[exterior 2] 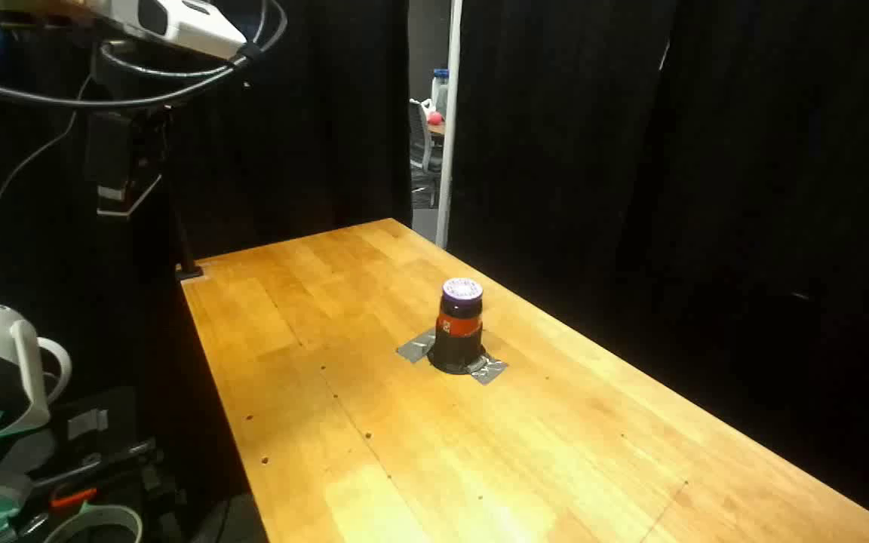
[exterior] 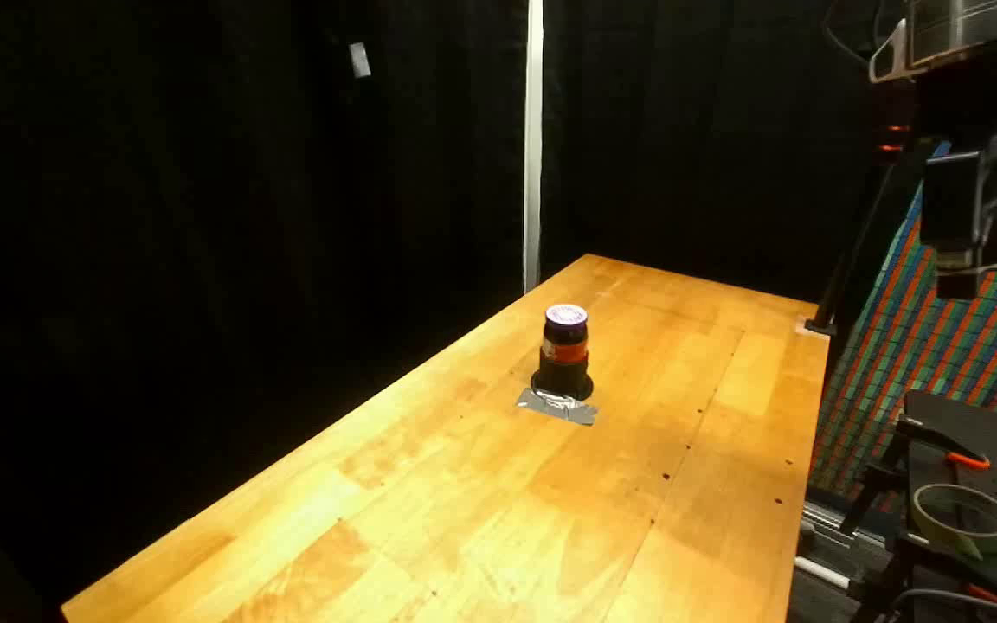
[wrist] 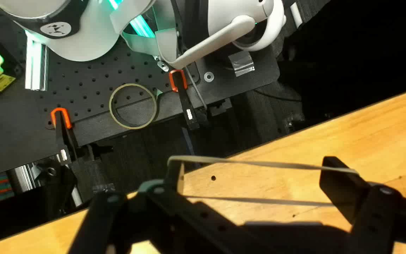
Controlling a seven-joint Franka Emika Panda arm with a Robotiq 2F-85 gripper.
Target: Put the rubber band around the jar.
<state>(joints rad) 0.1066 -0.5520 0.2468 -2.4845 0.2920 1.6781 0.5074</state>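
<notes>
The jar point(exterior: 566, 352) is small and dark with an orange-red label and a pale patterned lid. It stands upright in a dark flanged base point(exterior: 564, 381) on the wooden table, and also shows in an exterior view point(exterior 2: 460, 325). My gripper point(wrist: 256, 180) is open, fingers wide apart. The pale rubber band point(wrist: 257, 163) is stretched around both fingers in two long strands. In both exterior views the gripper point(exterior: 970, 281) point(exterior 2: 114, 204) hangs high beyond the table's side edge, well away from the jar. The jar is out of the wrist view.
Grey tape point(exterior: 555, 407) fixes the base to the wooden table point(exterior: 464, 502). Beside the table, a black bench point(wrist: 93, 83) holds a tape roll point(wrist: 132, 126), orange-tipped clamps point(wrist: 179, 80) and a white headset point(wrist: 224, 40). A dark gap separates bench and table. Black curtains surround the table.
</notes>
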